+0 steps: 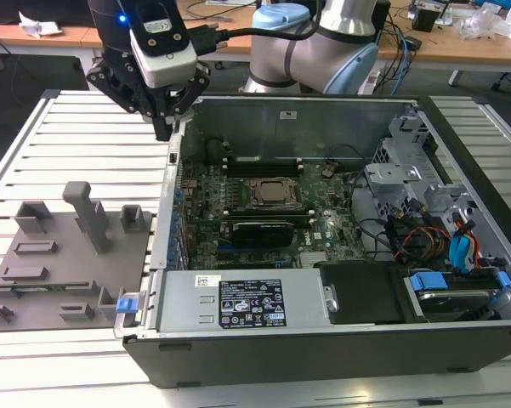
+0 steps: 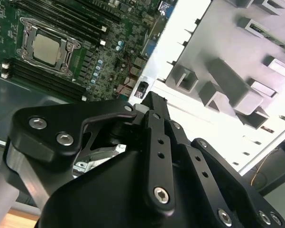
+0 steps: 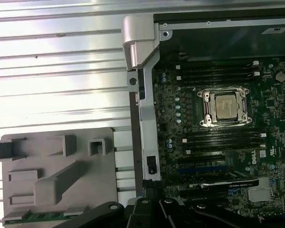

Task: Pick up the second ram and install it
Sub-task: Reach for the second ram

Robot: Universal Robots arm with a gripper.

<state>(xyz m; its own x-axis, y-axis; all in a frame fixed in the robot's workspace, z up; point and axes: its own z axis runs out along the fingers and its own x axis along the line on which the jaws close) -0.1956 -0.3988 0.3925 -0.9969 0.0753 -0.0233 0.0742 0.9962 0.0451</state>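
The second ram (image 3: 35, 217) shows as a thin green strip lying in the grey holder fixture (image 3: 99, 190), near the fixture's edge in the first wrist view. My gripper (image 1: 164, 129) hangs above the far corner of the open computer case (image 1: 166, 255), on the exterior view's left, well above and apart from the fixture (image 1: 110, 263). Its black fingers (image 2: 151, 137) meet at a point with nothing between them, so the gripper (image 2: 151, 102) is shut and empty. Inside the case lie the motherboard's CPU socket (image 1: 275, 194) and the black memory slots (image 3: 218, 140) on both sides of it.
A black-shrouded card (image 1: 259, 231) sits in front of the socket. The power supply (image 1: 238, 302) and drive bay with cables (image 1: 446, 255) take up the near and right parts of the case. The fixture carries upright posts (image 1: 89, 212). A slatted metal table (image 1: 85, 136) surrounds everything.
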